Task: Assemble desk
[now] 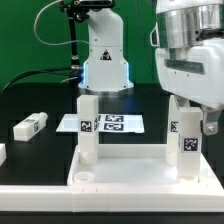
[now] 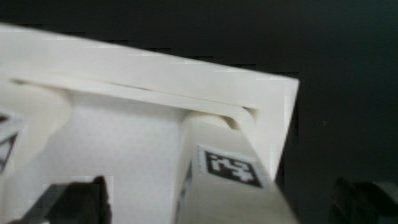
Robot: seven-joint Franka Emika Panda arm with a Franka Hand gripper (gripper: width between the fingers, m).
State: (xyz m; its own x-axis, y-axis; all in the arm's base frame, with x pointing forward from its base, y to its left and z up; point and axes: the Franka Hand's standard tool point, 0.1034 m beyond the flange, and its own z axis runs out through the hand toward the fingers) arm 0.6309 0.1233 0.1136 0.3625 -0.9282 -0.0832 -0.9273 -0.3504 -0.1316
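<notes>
My gripper (image 1: 190,116) is down over the top of a leg (image 1: 186,138). This leg stands up in the desk's tabletop (image 1: 125,176), at a corner on the exterior view's right. I am not pinching the leg, only sitting around it. The wrist view shows a dark finger on each side of the white post, with gaps between.

The tabletop lies flat, close to the table edge nearest the exterior camera, about halfway along it. A second leg (image 1: 88,128) stands up at the tabletop's corner on the exterior view's left. A round socket (image 1: 85,178) in front of that leg is empty. A loose leg (image 1: 30,125) lies on its side near the table edge on the exterior view's left. The marker board (image 1: 110,124) lies in the middle of the table, behind the tabletop.

I think my job right now is to make this leg sit tight in its hole. To do it well, I should keep the leg straight up, not leaning. I should hold it near the top and push down softly while I turn it. If I push sideways, the tabletop could slide or the second leg could tip. I should let go only when the leg stands firm.
</notes>
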